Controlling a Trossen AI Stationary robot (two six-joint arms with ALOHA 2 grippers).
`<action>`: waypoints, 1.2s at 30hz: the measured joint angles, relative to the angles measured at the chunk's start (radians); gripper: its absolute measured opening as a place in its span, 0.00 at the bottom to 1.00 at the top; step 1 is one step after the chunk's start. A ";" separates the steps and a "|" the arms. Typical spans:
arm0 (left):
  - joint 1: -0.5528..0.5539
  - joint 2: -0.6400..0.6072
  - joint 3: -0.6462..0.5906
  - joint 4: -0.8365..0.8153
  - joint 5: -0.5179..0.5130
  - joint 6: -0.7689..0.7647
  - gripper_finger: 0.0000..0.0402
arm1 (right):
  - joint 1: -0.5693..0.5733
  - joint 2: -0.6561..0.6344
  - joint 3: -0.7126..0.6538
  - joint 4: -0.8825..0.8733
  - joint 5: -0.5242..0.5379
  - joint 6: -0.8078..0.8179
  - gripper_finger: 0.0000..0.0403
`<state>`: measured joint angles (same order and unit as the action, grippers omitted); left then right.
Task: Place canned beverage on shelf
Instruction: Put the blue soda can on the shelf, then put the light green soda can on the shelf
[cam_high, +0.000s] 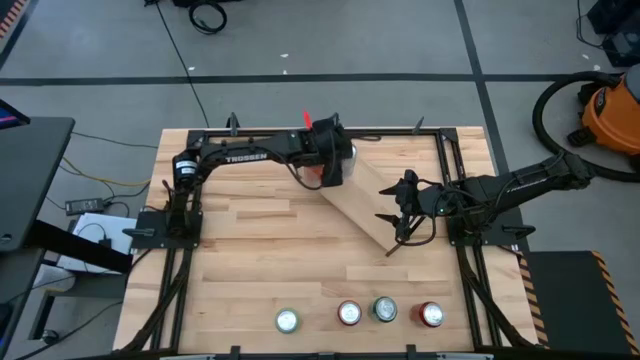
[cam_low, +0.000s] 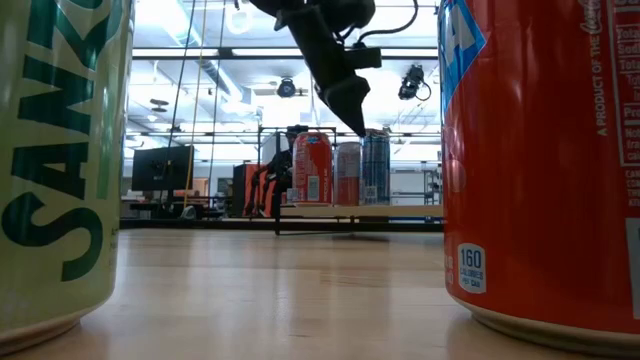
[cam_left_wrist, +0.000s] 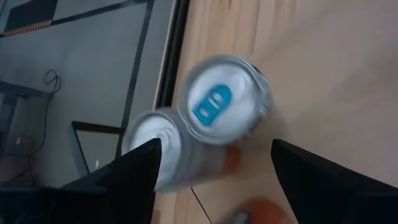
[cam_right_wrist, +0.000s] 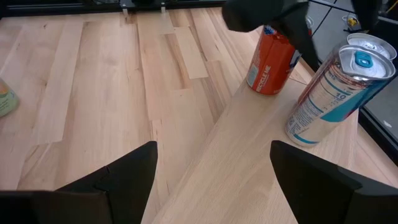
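**Desk:** Where are the drinks?

**Photographer:** Three cans stand upright in a row at the far-left end of the shelf (cam_high: 375, 205), the light-wood board set at a slant in the middle of the table (cam_high: 250, 250). Seen level across the table, they are an orange can (cam_low: 312, 168) on the left, a silver can (cam_low: 347, 172) in the middle and a blue can (cam_low: 376, 167) on the right, close together.

**Desk:** And the left gripper?

**Photographer:** The left gripper (cam_high: 330, 165) hangs right over those cans, its tip about level with their tops. Its fingers (cam_left_wrist: 134, 171) are spread wide with nothing between them. The blue can's blue-tabbed lid and the silver can's lid show below it.

**Desk:** The right one?

**Photographer:** The right gripper (cam_high: 400, 215) sits low by the near-right end of the shelf, well apart from the cans. Its fingers (cam_right_wrist: 311, 180) are also wide apart and hold nothing. It looks along the bare board towards the orange can and the blue can, with the left gripper dark above them.

**Desk:** Anything else on the table?

**Photographer:** A line of four cans (cam_high: 385, 310) stands along the near edge, upright. In the level view, two of them fill the sides: a green can (cam_low: 55, 160) on the left and a red can (cam_low: 545, 160) on the right.
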<state>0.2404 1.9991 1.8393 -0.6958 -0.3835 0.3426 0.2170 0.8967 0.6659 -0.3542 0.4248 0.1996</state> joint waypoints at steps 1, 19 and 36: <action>-0.008 0.000 0.000 -0.014 -0.019 -0.001 0.78 | 0.000 0.000 0.000 0.000 0.000 0.000 0.80; -0.263 -0.046 -0.001 -0.085 -0.242 -0.041 0.78 | 0.038 0.000 0.000 0.013 -0.008 0.009 0.80; -0.628 -0.053 0.000 -0.109 0.150 -0.772 0.78 | 0.060 0.000 0.000 0.034 -0.008 -0.001 0.80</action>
<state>-0.3877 1.9461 1.8389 -0.8049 -0.2333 -0.4293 0.2768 0.8963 0.6662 -0.3206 0.4171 0.1983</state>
